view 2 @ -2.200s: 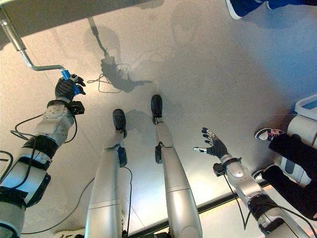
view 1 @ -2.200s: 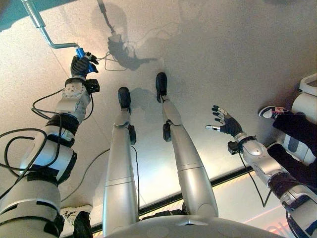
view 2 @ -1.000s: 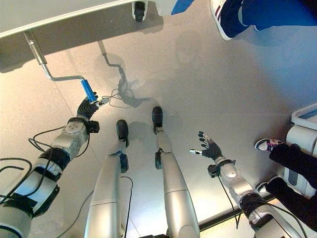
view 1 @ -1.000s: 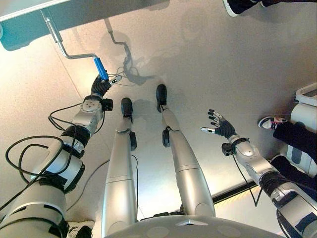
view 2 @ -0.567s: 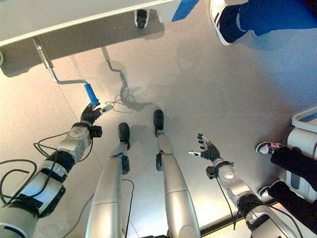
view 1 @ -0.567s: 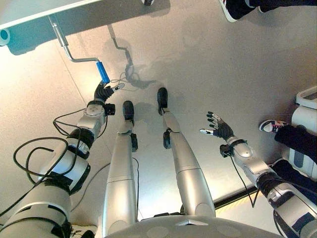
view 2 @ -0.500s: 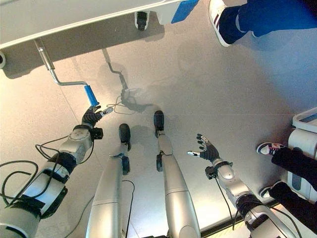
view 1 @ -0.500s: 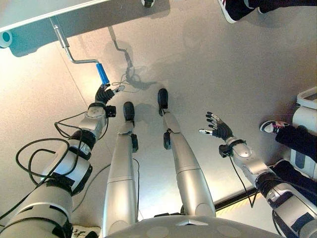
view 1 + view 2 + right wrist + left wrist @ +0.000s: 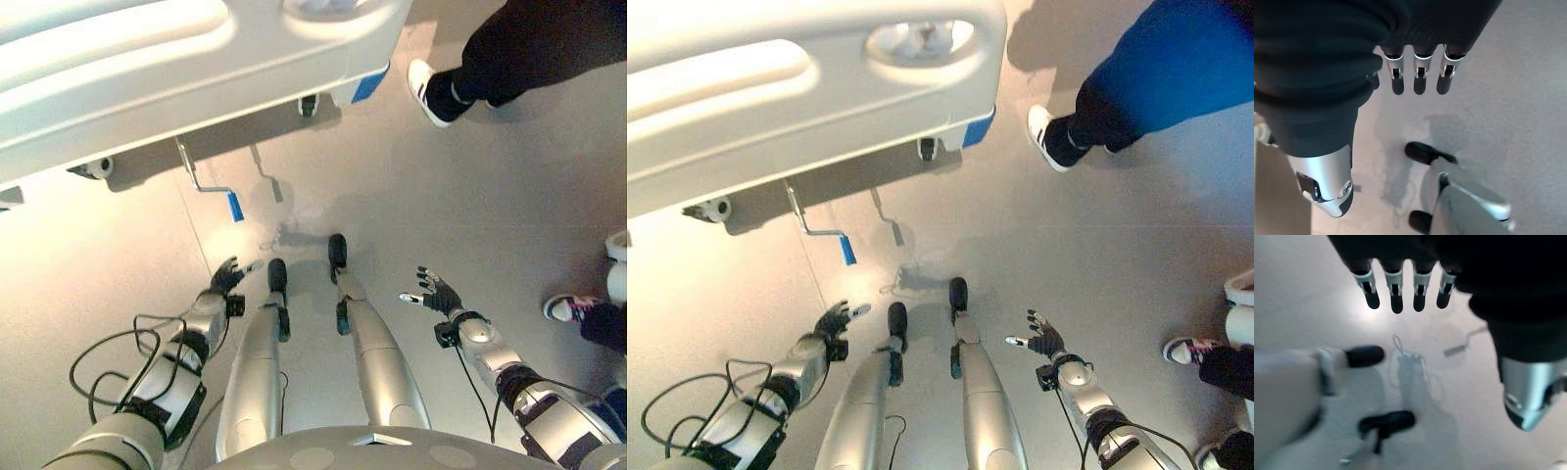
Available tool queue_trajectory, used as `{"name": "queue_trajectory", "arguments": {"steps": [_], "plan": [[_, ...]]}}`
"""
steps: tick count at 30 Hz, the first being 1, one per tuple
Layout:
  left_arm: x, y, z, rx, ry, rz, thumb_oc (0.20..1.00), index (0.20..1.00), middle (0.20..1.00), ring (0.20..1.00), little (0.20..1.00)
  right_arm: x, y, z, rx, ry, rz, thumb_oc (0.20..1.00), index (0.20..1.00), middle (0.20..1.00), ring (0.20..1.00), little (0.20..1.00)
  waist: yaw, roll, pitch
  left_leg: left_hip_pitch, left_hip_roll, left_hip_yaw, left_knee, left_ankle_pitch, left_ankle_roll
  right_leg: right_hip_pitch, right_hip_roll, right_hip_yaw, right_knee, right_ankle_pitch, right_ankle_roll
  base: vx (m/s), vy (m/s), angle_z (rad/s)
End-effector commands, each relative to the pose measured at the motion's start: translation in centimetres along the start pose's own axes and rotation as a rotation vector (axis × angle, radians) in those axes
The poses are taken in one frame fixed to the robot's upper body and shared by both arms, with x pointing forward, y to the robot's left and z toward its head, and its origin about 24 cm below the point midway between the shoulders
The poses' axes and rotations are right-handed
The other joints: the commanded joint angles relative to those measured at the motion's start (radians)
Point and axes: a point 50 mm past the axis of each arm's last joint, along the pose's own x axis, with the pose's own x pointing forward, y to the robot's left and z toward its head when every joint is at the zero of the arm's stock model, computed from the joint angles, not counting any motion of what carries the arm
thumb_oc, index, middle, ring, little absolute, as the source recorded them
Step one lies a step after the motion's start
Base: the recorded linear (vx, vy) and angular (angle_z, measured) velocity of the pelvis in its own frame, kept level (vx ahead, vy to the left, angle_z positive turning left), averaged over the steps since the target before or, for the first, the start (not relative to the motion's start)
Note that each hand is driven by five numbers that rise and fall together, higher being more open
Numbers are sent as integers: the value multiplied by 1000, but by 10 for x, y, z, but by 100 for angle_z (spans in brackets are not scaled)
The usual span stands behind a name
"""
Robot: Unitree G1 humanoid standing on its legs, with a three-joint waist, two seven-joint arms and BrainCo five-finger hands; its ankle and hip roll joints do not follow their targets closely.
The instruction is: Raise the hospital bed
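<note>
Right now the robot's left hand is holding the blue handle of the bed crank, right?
No. In the left eye view the left hand is open and apart from the blue handle of the bed crank, which hangs free under the hospital bed.

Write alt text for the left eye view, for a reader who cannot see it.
The left robot hand is open and apart from the blue-handled crank that hangs below the white hospital bed. The right robot hand is open above the grey floor, and a person's legs stand beside the bed.
</note>
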Motion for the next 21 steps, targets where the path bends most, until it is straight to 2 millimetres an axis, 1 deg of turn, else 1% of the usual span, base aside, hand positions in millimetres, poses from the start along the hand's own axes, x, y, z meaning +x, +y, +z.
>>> {"name": "queue_trajectory", "arguments": {"steps": [1, 3, 5, 7, 8, 9, 12, 14, 20, 21], "plan": [[-2, 1, -11, 21, 17, -9, 1000, 1000, 1000, 1000, 1000, -3, -16, -11, -8, 59, -49, 1000, 1000, 1000, 1000, 1000, 8, 29, 3, 141, -40, -35, -167, 63, 0, 145, 42, -63, -9, -57, 44, 48, -20, 16], [-6, 3, -27, 53, 58, -16, 1000, 1000, 1000, 1000, 1000, -5, -13, -22, 4, 102, -50, 1000, 1000, 1000, 1000, 1000, 19, 33, -13, 197, -41, -36, -201, 71, -2, 197, 45, -62, -28, -61, 43, 56, -12, 13], [-12, 5, -49, 87, 126, -18, 1000, 1000, 1000, 1000, 1000, -9, -10, -33, 9, 145, -47, 1000, 1000, 1000, 1000, 1000, 30, 36, -28, 255, -43, -43, -232, 81, -3, 253, 48, -62, -42, -63, 44, 58, -18, 9], [-17, 4, -64, 87, 157, -31, 1000, 1000, 1000, 1000, 1000, -13, -9, -44, 11, 193, -42, 1000, 1000, 1000, 1000, 1000, 41, 43, -43, 312, -43, -48, -257, 88, -5, 311, 49, -64, -57, -69, 45, 88, -18, 2], [-23, 7, -79, 111, 204, -35, 1000, 1000, 1000, 1000, 1000, -17, -5, -55, 23, 232, -37, 1000, 1000, 1000, 1000, 1000, 47, 47, -57, 364, -41, -49, -277, 94, -8, 365, 51, -64, -70, -75, 44, 84, -11, 2], [-23, 7, -79, 112, 204, -35, 1000, 1000, 1000, 1000, 1000, -17, -5, -55, 23, 232, -37, 1000, 1000, 1000, 1000, 1000, 47, 47, -55, 367, -41, -48, -278, 94, -8, 367, 51, -64, -70, -75, 44, 90, -12, 5], [-32, 6, -100, 144, 266, -51, 1000, 1000, 1000, 1000, 1000, -26, -3, -72, 16, 305, -29, 1000, 1000, 1000, 1000, 1000, 58, 59, -77, 437, -41, -54, -304, 102, -11, 432, 51, -67, -87, -86, 44, 54, -14, 9], [-38, 6, -112, 142, 299, -59, 1000, 1000, 1000, 1000, 1000, -30, 1, -79, 13, 330, -18, 1000, 1000, 1000, 1000, 1000, 62, 63, -96, 481, -39, -56, -326, 106, -14, 477, 53, -69, -106, -89, 44, 52, -7, 13], [-60, 7, -150, 121, 418, -74, 1000, 1000, 1000, 1000, 1000, -50, 11, -110, 40, 455, 14, 1000, 1000, 1000, 1000, 1000, 72, 68, -172, 597, -30, -51, -384, 116, -17, 582, 62, -69, -128, -103, 47, 66, 3, 0], [-66, 10, -158, 105, 447, -68, 1000, 1000, 1000, 1000, 1000, -57, 14, -119, 45, 496, 26, 1000, 1000, 1000, 1000, 1000, 74, 69, -198, 630, -29, -53, -398, 117, -18, 616, 65, -69, -137, -107, 47, 78, 0, -1]]}}
